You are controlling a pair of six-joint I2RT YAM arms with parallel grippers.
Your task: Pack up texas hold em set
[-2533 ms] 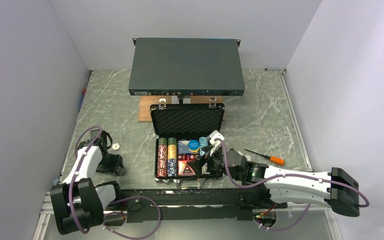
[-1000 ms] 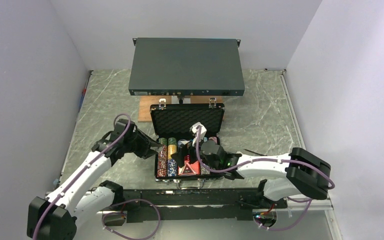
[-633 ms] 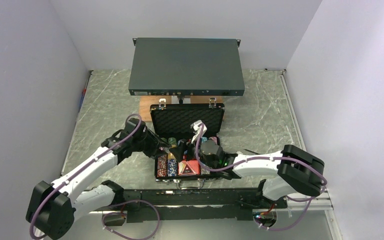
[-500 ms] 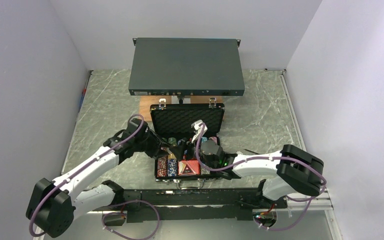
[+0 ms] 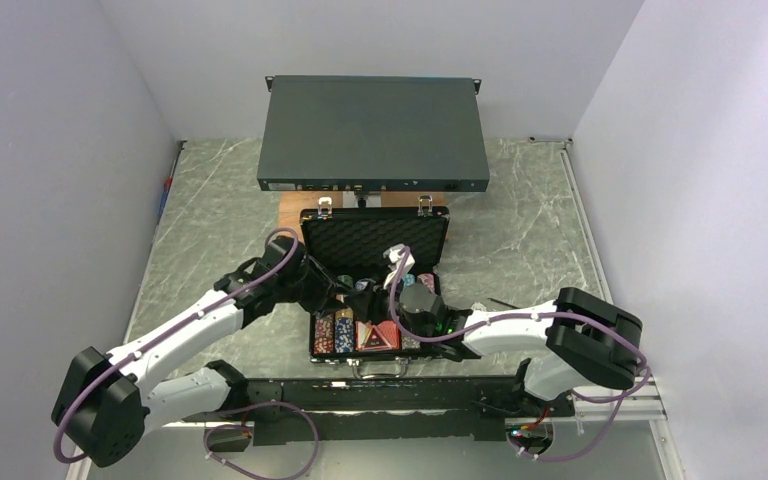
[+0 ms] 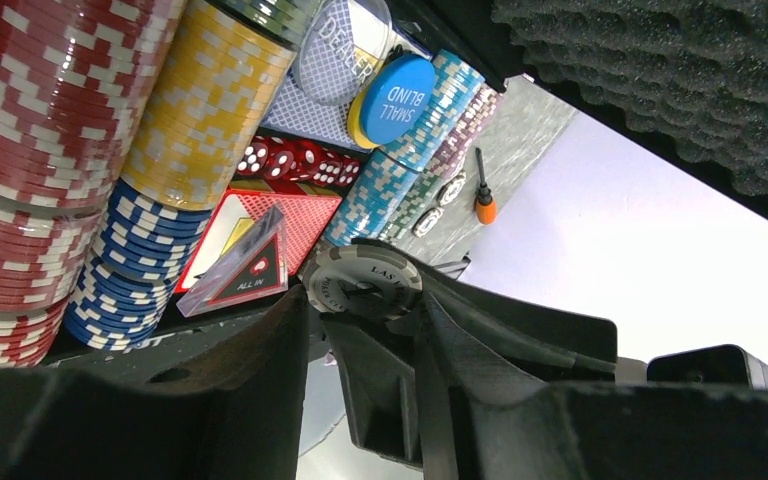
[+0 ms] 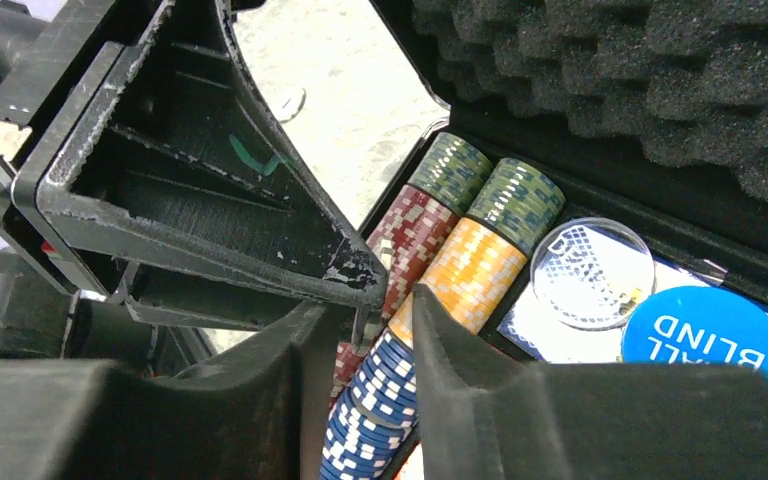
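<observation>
Hovering over the open case point(image 5: 375, 240), both claws sit tip to tip above the chip rows point(image 6: 185, 120). Case location: mid-tabletop point(image 5: 530, 220), just in front of the grey rack box point(image 5: 373, 130), lid raised, foam lining exposed.

On the left, the left claw point(image 6: 363, 300) is grasping a grey chip point(image 6: 363, 282) by its rim, chip face turned to the wrist camera. Opposite, the right claw point(image 7: 375, 300) has its jaws a little apart, tips close against the left claw. Something thin shows edge-on in the gap, but cannot tell whether it is gripped.

Tray contents:
- rows in red, yellow, blue and green
- red dice point(image 6: 295, 160)
- blue disc point(image 6: 397, 97) marked SMALL BLIND
- clear DEALER disc point(image 6: 335, 55)
- red card deck point(image 6: 300, 215) with an ALL IN triangle point(image 6: 240, 272) at its edge

An orange-handled screwdriver point(image 6: 482, 200) lies on the tabletop beyond the case, apart from it.
</observation>
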